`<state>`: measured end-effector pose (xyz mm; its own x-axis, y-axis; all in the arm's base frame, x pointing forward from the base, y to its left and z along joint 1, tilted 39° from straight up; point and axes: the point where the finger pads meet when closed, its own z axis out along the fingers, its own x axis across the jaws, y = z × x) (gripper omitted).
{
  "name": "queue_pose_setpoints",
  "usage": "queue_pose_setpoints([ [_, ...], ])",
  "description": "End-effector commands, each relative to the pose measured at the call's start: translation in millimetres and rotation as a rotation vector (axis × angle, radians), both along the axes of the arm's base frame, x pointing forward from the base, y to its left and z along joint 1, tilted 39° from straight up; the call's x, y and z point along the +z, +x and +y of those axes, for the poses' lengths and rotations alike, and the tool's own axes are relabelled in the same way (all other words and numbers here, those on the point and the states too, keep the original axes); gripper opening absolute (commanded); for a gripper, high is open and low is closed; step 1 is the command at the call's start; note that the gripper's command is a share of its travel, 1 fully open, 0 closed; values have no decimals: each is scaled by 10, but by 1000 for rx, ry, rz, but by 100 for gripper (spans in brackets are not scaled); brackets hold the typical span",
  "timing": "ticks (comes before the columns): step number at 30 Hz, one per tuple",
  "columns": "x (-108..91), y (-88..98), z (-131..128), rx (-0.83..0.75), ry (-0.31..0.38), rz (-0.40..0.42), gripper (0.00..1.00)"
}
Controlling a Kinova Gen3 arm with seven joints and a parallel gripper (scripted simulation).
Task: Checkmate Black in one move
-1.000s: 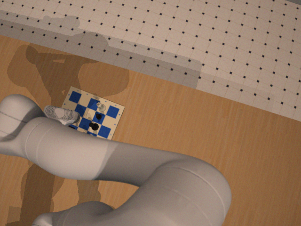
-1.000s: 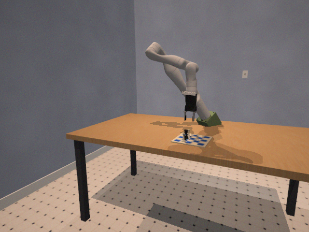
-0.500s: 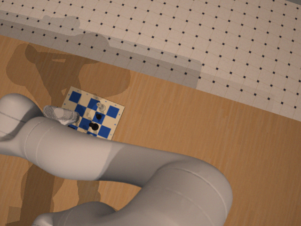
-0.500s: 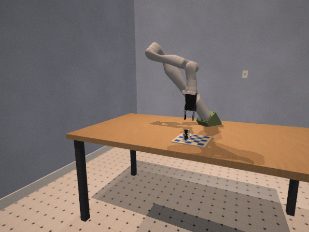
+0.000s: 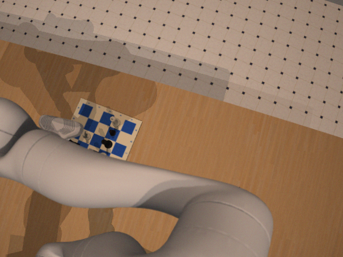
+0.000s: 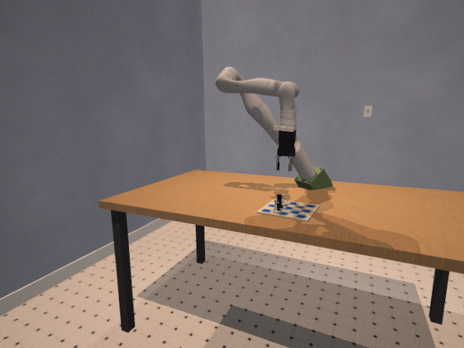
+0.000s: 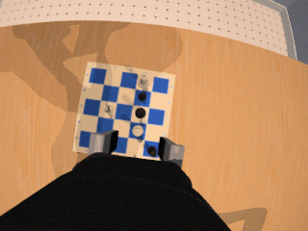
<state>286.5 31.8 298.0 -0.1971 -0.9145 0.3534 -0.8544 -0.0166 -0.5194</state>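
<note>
A small blue-and-cream chessboard [image 7: 123,111] lies on the wooden table; it also shows in the top view [image 5: 105,128] and the exterior view [image 6: 288,209]. In the wrist view a white piece [image 7: 144,81] stands on the far row, another white piece [image 7: 110,110] on the left side, a black piece [image 7: 141,114] near the middle, a white piece [image 7: 138,131] below it and a black piece [image 7: 152,150] on the near edge. My gripper [image 7: 138,141] [image 6: 283,164] hangs open and empty well above the board's near edge.
The arm's link [image 5: 110,182] hides the board's near rows in the top view. The green arm base [image 6: 314,177] stands behind the board. The table's far edge [image 7: 148,22] lies beyond the board.
</note>
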Motion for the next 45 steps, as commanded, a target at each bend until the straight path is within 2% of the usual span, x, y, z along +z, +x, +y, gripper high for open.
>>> queue_pose_setpoints([
  [1,74,-24,69,8,12,-4,100],
  [7,123,-55,94,8,12,-4,100],
  [45,123,-55,94,8,12,-4,100],
])
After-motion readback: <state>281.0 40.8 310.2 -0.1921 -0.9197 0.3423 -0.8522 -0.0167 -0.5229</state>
